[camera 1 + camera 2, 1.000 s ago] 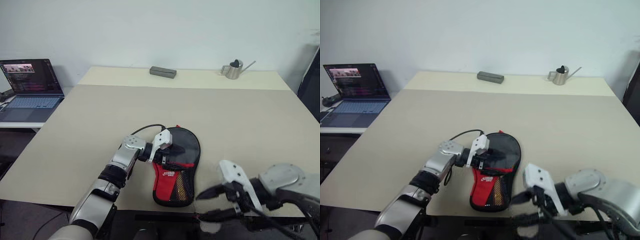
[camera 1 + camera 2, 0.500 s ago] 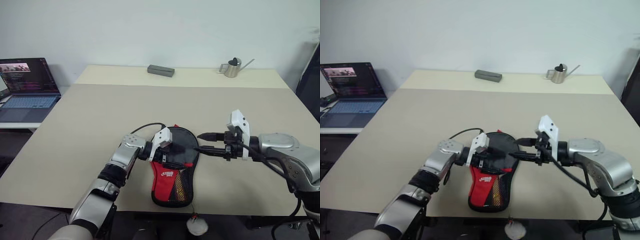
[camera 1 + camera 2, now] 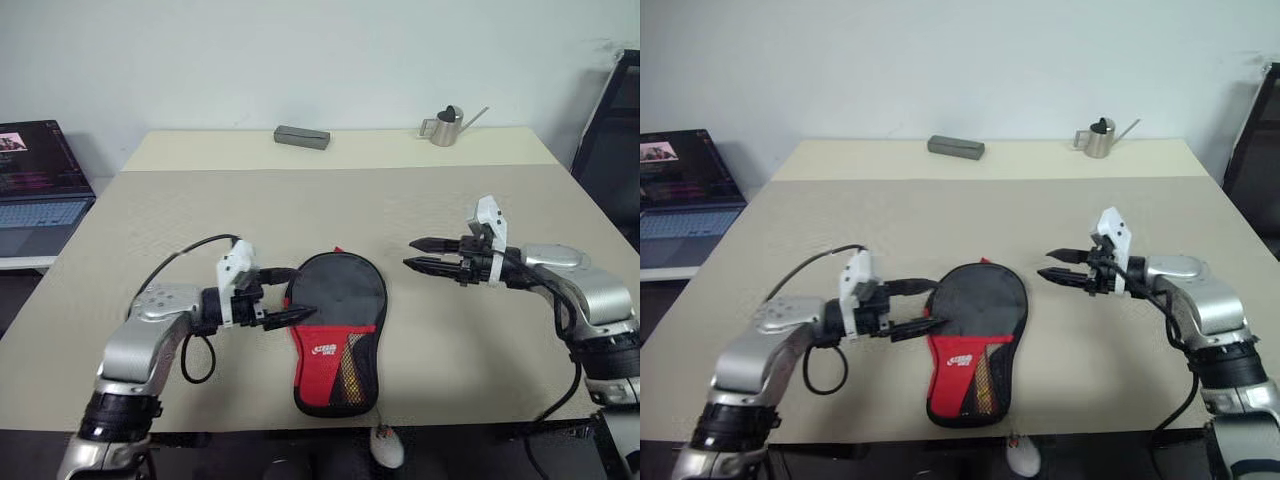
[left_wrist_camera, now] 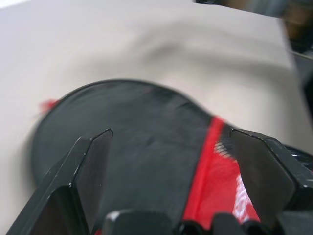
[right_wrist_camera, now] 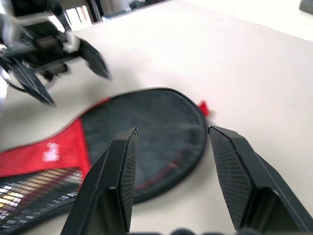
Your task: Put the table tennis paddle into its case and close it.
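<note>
Paddle-shaped fabric case (image 3: 338,325), apparently zipped, left claw (image 3: 288,295) and right claw (image 3: 415,254) spread

The laptop (image 3: 35,165) is cut off by the edge; its screen seems unreadable.

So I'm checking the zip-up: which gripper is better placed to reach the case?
Left, probably. The left gripper, open, sits right at the case's edge; the right gripper, also open, hovers farther off.
</note>
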